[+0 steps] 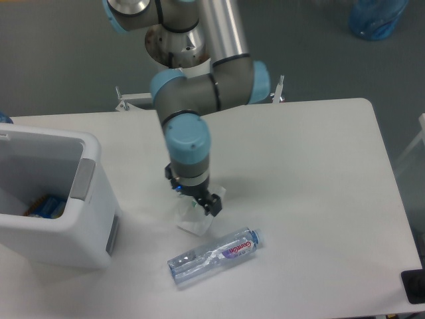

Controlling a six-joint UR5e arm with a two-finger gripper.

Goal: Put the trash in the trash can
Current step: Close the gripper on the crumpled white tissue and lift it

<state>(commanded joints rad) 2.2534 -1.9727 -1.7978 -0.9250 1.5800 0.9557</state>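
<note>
A clear plastic cup (196, 221) lies on the white table (312, 166) right under my gripper (201, 206). The gripper points down onto the cup; its fingers sit at the cup's top, and they are open. A clear plastic bottle (214, 255) with a blue cap and purple-red label lies on its side just in front of the tissue, cap pointing right. The large white trash can (50, 193) with a grey panel stands at the left of the table, open at the top, with some coloured items inside.
A blue object (376, 18) sits on the floor at the top right. A dark object (414, 286) shows at the right edge near the table's front corner. The arm's base stands at the table's far edge.
</note>
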